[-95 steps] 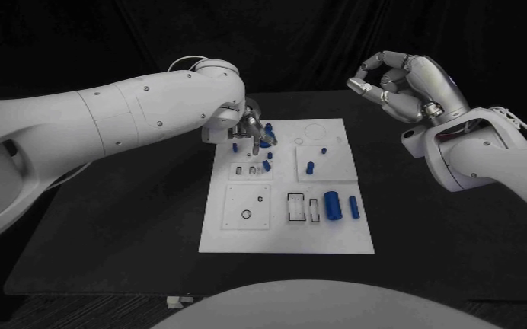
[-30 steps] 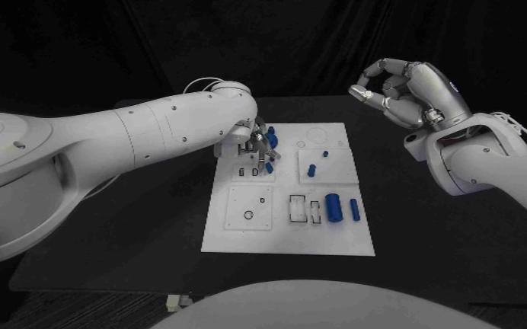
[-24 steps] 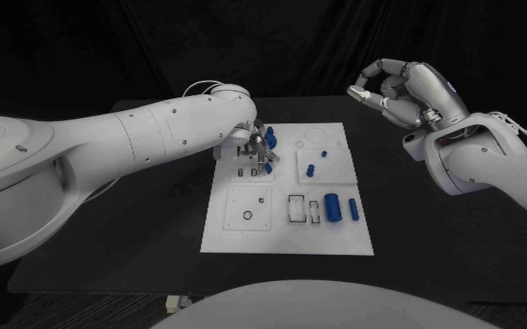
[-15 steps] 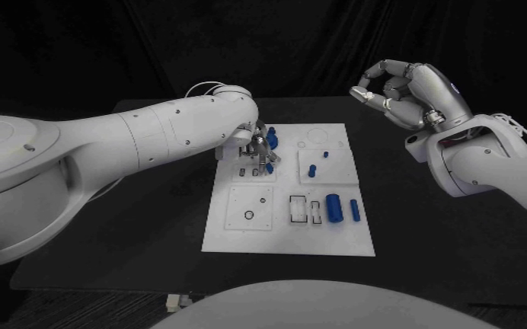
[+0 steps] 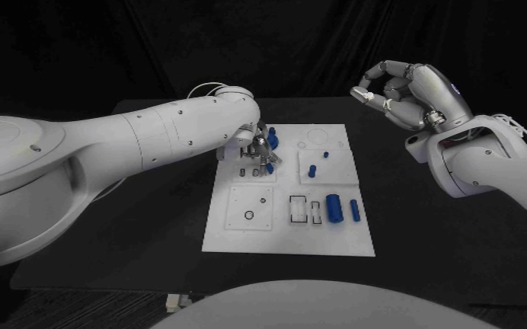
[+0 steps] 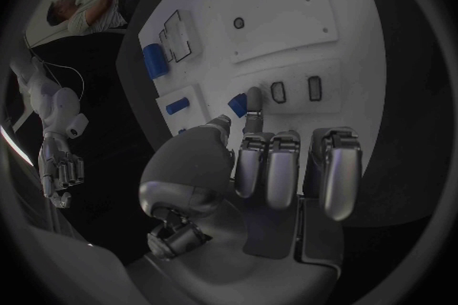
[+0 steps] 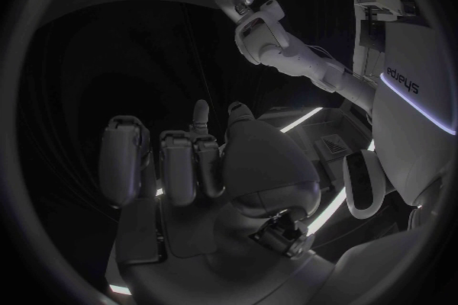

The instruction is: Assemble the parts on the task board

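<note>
Board: the white task board [image 5: 288, 230] lies flat in the middle of the black table [image 5: 143, 230].
Left hand: my left hand [image 5: 256, 146] is down over the board's far-left corner, fingertips [image 6: 254, 101] at a small blue peg [image 6: 237, 104]; I cannot tell whether I am pinching it or only touching it.
Right hand: my right hand [image 5: 404, 97] hangs in the air off the board's right side, well apart from it, fingers curled in on nothing.
Other parts: a fat blue cylinder [image 5: 333, 208] and a slim blue pin [image 5: 353, 208] lie near the right edge, and a short blue piece [image 5: 312, 170] sits mid-board.
Handling: I judge the peg light, rigid and smooth, so apt to slip or roll.
Grip: best taken across its sides, between thumb and fingertip, kept upright.
</note>
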{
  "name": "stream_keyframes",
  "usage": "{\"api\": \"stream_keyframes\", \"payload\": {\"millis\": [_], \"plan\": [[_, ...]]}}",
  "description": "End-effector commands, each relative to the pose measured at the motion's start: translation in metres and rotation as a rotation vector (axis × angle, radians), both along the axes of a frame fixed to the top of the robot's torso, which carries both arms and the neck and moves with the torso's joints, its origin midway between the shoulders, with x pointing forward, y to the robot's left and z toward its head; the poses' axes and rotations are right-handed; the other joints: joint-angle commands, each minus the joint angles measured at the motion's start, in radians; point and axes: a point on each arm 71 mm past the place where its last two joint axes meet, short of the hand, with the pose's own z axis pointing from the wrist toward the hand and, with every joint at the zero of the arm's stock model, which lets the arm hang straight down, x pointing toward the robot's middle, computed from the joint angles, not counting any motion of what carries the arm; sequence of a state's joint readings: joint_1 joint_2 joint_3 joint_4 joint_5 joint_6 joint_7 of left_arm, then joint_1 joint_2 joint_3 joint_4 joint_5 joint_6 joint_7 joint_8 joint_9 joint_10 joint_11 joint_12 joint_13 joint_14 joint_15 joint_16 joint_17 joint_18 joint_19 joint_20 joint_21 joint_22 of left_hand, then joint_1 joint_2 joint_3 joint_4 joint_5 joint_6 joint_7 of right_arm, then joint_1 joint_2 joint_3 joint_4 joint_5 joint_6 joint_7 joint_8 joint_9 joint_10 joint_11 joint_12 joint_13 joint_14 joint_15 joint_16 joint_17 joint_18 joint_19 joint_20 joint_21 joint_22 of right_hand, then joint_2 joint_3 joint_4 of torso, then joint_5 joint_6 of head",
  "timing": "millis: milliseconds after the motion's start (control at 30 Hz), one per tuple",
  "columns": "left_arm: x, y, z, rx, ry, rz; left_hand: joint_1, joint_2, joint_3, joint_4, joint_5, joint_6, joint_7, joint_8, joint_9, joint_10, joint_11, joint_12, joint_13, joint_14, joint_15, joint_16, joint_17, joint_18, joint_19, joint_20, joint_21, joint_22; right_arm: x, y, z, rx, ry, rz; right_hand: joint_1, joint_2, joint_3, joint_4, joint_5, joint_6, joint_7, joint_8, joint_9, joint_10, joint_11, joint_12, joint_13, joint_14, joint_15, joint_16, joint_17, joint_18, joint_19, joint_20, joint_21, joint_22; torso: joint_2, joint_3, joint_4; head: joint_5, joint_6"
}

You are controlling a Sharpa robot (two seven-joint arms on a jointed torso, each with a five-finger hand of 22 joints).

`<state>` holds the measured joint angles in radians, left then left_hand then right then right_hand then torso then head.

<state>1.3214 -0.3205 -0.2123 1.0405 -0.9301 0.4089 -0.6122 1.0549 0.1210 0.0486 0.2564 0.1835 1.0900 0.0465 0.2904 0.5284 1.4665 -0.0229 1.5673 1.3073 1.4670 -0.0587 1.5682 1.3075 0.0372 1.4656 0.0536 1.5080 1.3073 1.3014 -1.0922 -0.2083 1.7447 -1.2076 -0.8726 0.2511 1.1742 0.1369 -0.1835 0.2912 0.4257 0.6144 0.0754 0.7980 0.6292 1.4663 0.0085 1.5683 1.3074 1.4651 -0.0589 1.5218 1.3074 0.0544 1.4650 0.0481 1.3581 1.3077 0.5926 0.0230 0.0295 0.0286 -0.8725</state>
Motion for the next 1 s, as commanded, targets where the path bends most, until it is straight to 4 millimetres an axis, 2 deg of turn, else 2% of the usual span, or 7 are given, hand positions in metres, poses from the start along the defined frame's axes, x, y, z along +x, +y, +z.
{"api": "stream_keyframes", "payload": {"millis": [33, 500, 1000], "plan": [[-0.0021, -0.0035, -0.0015, -0.01, 0.019, -0.024, 0.014, 0.001, 0.001, -0.01, 0.007, 0.01, 0.001, -0.006, -0.002, 0.104, 0.008, 0.003, 0.263, 0.104, 0.003, 0.003, 0.263, -0.011, 0.023, 0.004, -0.005, 0.2, -0.0003, -0.0007, -0.0006, -0.001, 0.001, -0.009, 0.007, 0.003, -0.005, 0.001, 0.004, 0.008, 0.002, 0.004, -0.001, 0.104, -0.004, 0.003, 0.263, 0.086, -0.002, -0.006, 0.164, -0.002, 0.016, 0.001, -0.005, 0.194, 0.0, -0.0002, -0.0002, -0.003, 0.0], [-0.002, -0.0048, -0.0025, -0.011, 0.025, -0.029, 0.061, -0.018, 0.018, -0.062, 0.007, 0.028, -0.003, -0.037, -0.008, 0.104, 0.004, 0.003, 0.263, 0.104, -0.001, 0.003, 0.263, -0.011, 0.025, 0.002, -0.005, 0.202, 0.0005, 0.0005, -0.0012, -0.001, 0.005, -0.008, 0.005, 0.007, -0.007, 0.001, 0.004, 0.015, 0.001, 0.005, -0.004, 0.104, -0.005, 0.003, 0.263, 0.085, -0.003, -0.006, 0.163, -0.002, 0.016, 0.001, -0.006, 0.194, -0.002, -0.0005, -0.0007, -0.001, 0.0], [-0.0016, -0.0035, -0.0032, -0.015, 0.027, -0.03, 0.089, -0.017, 0.048, -0.095, 0.018, 0.032, -0.004, -0.06, -0.012, 0.104, 0.003, 0.003, 0.263, 0.104, -0.002, 0.003, 0.263, -0.01, 0.022, 0.0, -0.009, 0.2, 0.0019, 0.0005, -0.002, -0.003, 0.01, -0.012, 0.006, 0.008, -0.008, 0.0, 0.004, 0.018, 0.0, 0.005, -0.006, 0.104, -0.006, 0.003, 0.263, 0.085, -0.003, -0.008, 0.159, -0.001, 0.014, 0.0, -0.01, 0.193, -0.002, -0.0011, -0.0009, 0.004, 0.0]]}}
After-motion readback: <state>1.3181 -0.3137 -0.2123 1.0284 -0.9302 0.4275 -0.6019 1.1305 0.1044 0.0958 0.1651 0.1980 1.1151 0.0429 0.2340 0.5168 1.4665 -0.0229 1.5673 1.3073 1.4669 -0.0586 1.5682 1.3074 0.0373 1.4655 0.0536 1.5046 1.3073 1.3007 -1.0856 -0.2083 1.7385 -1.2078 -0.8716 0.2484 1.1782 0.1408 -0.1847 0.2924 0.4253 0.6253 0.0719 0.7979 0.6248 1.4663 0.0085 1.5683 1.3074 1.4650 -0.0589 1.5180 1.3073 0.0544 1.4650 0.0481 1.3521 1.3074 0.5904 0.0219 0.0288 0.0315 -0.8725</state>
